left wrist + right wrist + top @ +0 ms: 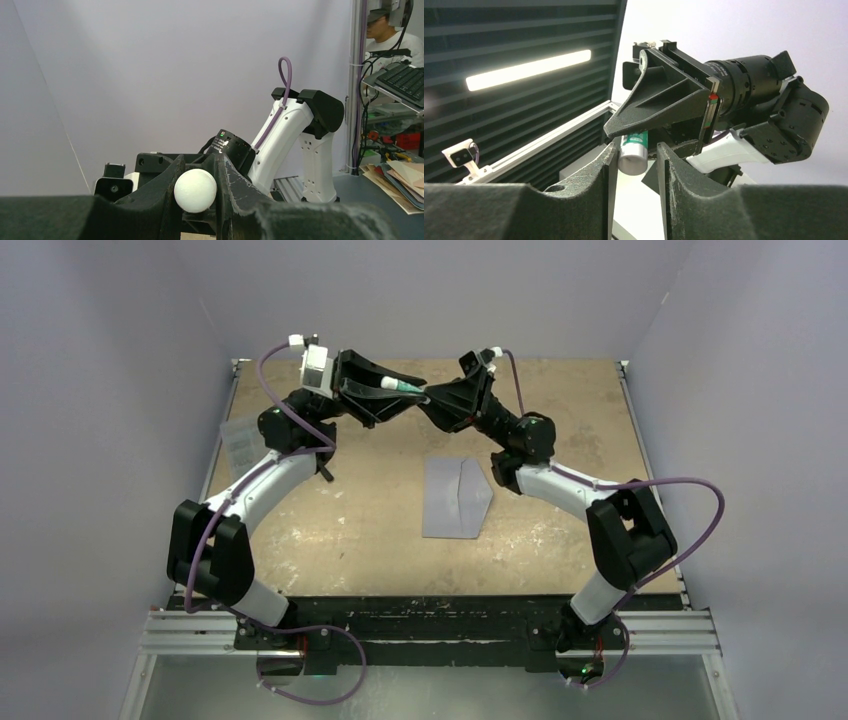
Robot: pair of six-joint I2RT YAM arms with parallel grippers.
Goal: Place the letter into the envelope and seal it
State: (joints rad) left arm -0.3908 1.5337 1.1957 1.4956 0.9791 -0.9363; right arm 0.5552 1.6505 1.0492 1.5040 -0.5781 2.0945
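L gripper [405, 390] was up over the far side of the table [350, 530], fingers closed down on a glue stick [400, 386]. In the L wrist cam the stick's round white end sat snug between both fingers. R gripper [432, 400] met it tip to tip, jaws only part spread around the stick's other end. In the R wrist cam one finger touched the stick and a thin gap showed on the other side, so no firm grip.

Envelope [455, 498] lay flat mid-table, well apart from both grippers, pointed flap toward the R arm. Couldn't tell if the flap was folded shut. Letter: couldn't make it out in any view. Clear plastic box [240, 440] at the L table edge was partly hidden behind the L arm.
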